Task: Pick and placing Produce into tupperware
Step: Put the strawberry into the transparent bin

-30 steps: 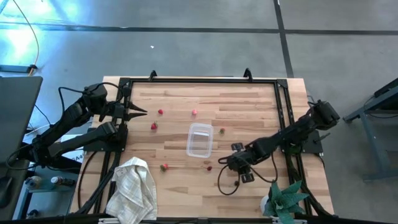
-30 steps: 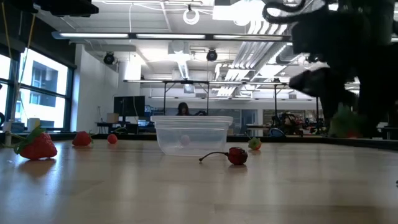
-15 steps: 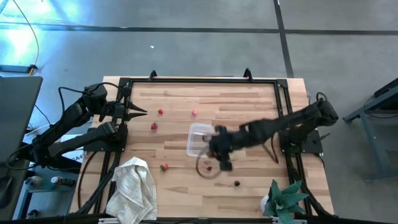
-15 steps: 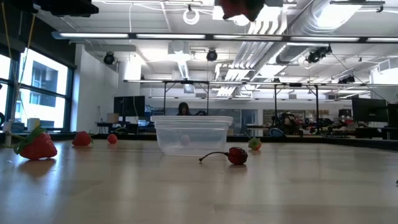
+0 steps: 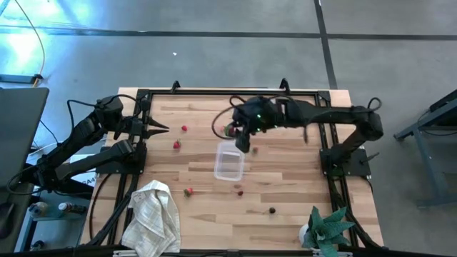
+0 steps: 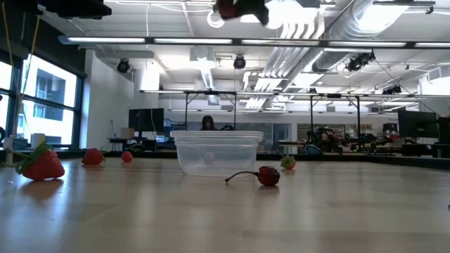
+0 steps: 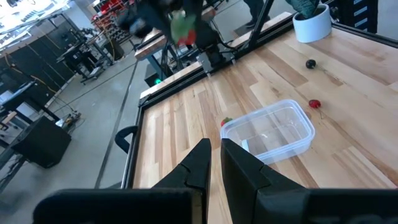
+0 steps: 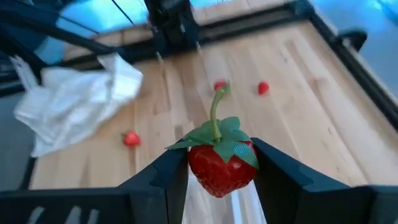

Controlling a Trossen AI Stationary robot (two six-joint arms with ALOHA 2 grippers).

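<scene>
The clear tupperware (image 5: 229,160) stands in the middle of the wooden table, also seen in the low view (image 6: 216,151). My right gripper (image 5: 238,135) hangs high over the tupperware's far end, shut on a red strawberry (image 8: 221,167) with green leaves. Loose produce lies on the table: red pieces (image 5: 184,128) (image 5: 176,144) (image 5: 188,191) and a dark one (image 5: 272,210). In the low view a red piece with a stem (image 6: 268,176) lies in front of the tupperware. My left gripper (image 5: 161,128) waits shut at the table's far left. My right gripper pinches the strawberry's two sides (image 8: 194,163) between its two fingers (image 8: 166,177). The fingers slant down from the table's right side. The strawberry is lifted clear, high above the table (image 6: 232,8), with its green leaves and stem (image 8: 216,112) pointing up.
A crumpled white towel (image 5: 151,214) lies at the near left corner. A teal plant in a white pot (image 5: 327,230) stands at the near right corner. A black frame (image 5: 325,128) runs along the table's far and side edges.
My right gripper has risen from low over the table's near right, carrying the strawberry. It has swung toward the far edge and the left, passing over the tupperware, and its wrist has turned. The strawberry has stayed between the fingers.
</scene>
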